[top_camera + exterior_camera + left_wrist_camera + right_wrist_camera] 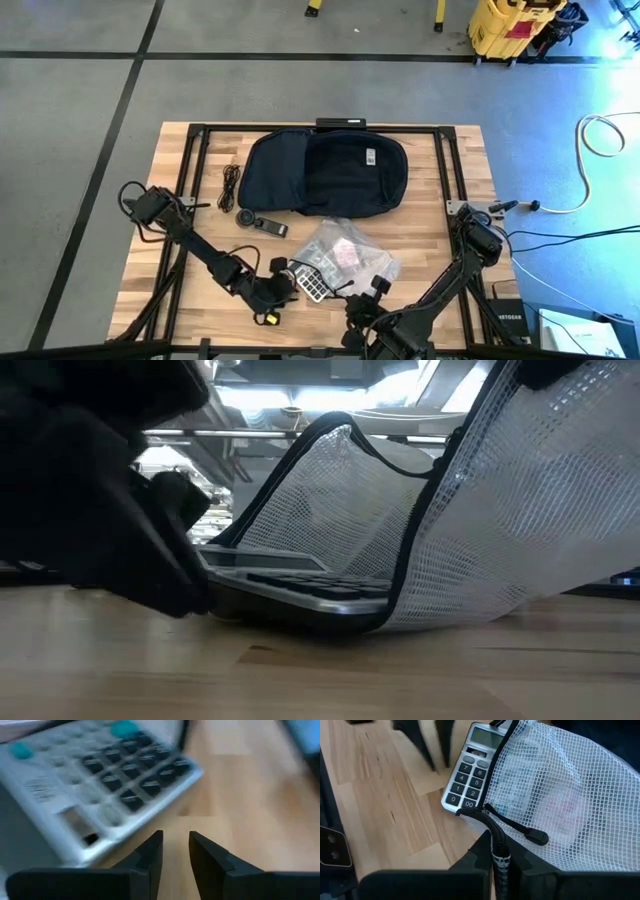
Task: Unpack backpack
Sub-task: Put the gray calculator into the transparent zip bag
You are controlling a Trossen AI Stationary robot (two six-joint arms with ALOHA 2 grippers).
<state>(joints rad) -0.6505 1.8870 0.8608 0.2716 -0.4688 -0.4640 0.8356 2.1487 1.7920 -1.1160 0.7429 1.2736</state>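
Backpack (325,172): lies flat at the far side of the worktop (430,235), flap open; well apart from both arms.
Mesh pouch (345,255): clear, white-gridded, black-zippered; on the near side of the backpack, already out on the wood.
Calculator (310,280): grey with dark keys; half out of the pouch mouth, on the pouch's side away from the backpack.
Right end effector (499,862): pressed together on the pouch's black zipper edge, at the pouch's near rim; it lifts that rim so the mouth gapes.
Left end effector (175,851): fingers a narrow gap apart, holding nothing; just beside the calculator's free end, low over the wood.
Other items: a coiled black cable (231,186) and a small dark gadget (260,222) beside the backpack's left flank; a small yellow piece (270,319) near the left arm.
Step in hand: judged to be emptying the pouch, with the calculator about to be drawn out.
Next move: the left fingers would need to spread wider than the calculator's edge, close on it, then pull away from the pouch while the right keeps the mouth raised.
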